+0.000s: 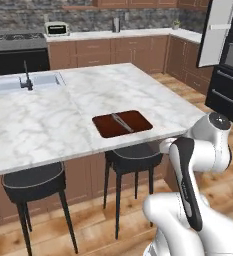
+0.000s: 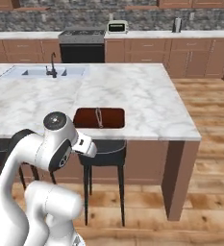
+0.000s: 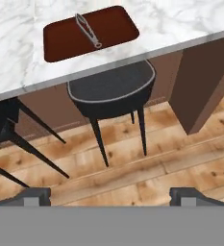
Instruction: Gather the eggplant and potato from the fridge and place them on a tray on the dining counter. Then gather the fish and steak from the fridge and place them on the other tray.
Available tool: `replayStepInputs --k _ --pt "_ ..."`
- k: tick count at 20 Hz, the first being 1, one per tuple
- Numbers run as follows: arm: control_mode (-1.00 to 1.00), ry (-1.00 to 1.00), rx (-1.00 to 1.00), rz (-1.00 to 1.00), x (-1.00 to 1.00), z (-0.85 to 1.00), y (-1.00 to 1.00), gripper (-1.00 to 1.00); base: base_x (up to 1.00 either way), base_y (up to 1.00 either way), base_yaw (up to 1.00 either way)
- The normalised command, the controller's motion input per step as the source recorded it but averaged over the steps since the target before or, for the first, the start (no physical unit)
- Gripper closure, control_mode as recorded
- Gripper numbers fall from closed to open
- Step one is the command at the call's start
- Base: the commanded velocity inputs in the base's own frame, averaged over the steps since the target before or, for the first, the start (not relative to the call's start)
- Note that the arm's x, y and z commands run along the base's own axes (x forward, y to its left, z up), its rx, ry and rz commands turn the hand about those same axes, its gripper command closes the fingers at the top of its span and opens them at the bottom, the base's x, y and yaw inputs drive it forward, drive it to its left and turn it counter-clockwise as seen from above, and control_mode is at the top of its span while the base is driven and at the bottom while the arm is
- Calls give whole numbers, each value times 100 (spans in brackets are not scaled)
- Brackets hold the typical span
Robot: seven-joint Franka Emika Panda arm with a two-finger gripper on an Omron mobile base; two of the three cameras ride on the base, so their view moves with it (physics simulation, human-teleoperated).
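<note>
My tool (image 3: 111, 194) spread wide and empty above the wood floor (image 3: 171, 158), silvery tongs (image 3: 87, 30) lying in the dark red-brown tray (image 3: 60, 41) on the marble table (image 1: 43, 120), black stool (image 3: 111, 86) below

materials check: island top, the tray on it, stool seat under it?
Dining counter: polished white marble look, grey veins. Tray: dark red-brown, smooth, matte; plastic or lacquered wood, can't tell. Stool seat: black, matte, pale edge trim; maybe moulded plastic or vinyl.
</note>
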Motion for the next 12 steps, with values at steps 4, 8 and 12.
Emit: replayStepInputs --k 4,8,12 --pt "100 0 0 0 0 0 0 -100 0 -100 -11" --pt "100 0 0 0 0 0 0 -100 2 -100 -2" --pt "100 0 0 0 0 0 0 -100 -4 -100 -2"
